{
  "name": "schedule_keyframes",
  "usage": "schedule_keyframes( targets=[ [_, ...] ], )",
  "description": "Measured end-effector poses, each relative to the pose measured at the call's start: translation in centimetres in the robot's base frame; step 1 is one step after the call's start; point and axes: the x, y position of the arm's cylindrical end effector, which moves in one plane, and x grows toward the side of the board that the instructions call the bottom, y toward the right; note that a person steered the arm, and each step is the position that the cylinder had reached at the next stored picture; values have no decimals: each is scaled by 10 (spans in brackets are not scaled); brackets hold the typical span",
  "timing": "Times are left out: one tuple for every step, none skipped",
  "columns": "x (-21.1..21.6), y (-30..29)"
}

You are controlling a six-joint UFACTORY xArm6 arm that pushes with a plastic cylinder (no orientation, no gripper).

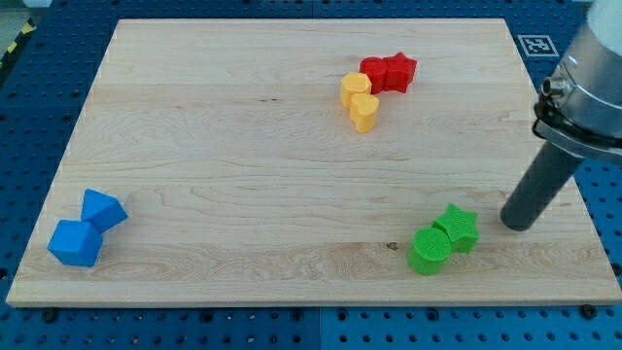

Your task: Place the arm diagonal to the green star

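Note:
The green star (459, 227) lies near the board's bottom right, touching a green round block (429, 248) at its lower left. My tip (517, 225) rests on the board just to the right of the green star, a small gap apart and about level with it. The dark rod rises from the tip toward the view's upper right.
A red star (399, 70) and a red block (375, 72) sit at top centre-right, with a yellow block (355, 89) and a yellow heart (364, 113) below them. Two blue blocks (87, 228) lie at bottom left. The wooden board's right edge (573, 185) is close to the tip.

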Motion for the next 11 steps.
schedule_keyframes(
  targets=[
    [23,7],
    [44,7],
    [60,7],
    [64,4],
    [64,4],
    [64,4],
    [64,1],
    [64,-10],
    [64,-17],
    [64,-23],
    [60,-27]
  ],
)
